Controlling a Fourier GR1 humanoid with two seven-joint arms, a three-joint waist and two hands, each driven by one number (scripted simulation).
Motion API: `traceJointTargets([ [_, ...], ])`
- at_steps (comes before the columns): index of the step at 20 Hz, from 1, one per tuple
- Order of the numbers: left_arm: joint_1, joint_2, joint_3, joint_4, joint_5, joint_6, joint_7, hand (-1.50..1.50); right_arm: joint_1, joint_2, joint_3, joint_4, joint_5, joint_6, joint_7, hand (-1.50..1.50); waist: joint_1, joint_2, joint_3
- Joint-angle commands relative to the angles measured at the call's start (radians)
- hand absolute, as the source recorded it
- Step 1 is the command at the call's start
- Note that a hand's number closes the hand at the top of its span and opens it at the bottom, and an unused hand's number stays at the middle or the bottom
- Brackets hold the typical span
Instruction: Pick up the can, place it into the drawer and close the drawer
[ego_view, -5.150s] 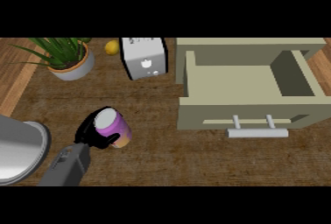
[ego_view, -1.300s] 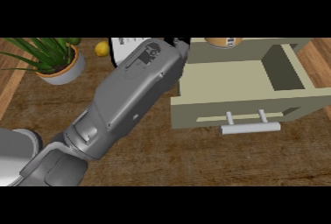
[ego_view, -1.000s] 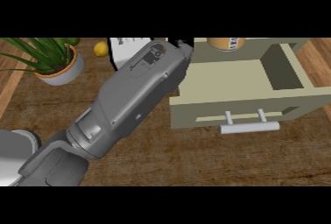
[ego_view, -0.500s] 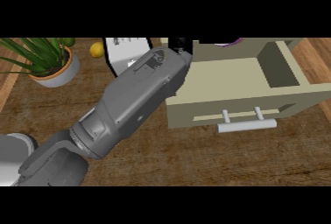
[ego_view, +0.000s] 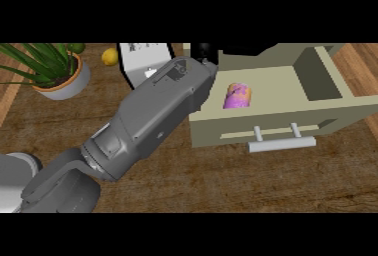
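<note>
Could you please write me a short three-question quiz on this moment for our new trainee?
1. True or false: the can lies on its side inside the open drawer.
2. Which is next to the potted plant? A) a lemon B) a mug C) a spoon
3. Fill in: the drawer's handle faces the view's ____ edge.

Key: 1 true; 2 A; 3 lower.
</note>
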Motion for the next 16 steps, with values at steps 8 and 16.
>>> traceJointTargets([
  [8, -0.007, 0.0, 0.007, 0.031, 0.071, -0.018, -0.097, -1.5, -0.034, -0.052, -0.052, -0.082, 0.086, 0.032, -0.075, -1.5, 0.001, 0.003, -0.001],
  [16, -0.033, 0.0, -0.003, -0.018, 0.118, 0.002, -0.132, -1.5, -0.106, -0.068, 0.022, -0.136, 0.316, 0.089, -0.198, -1.5, 0.023, -0.001, 0.0],
])
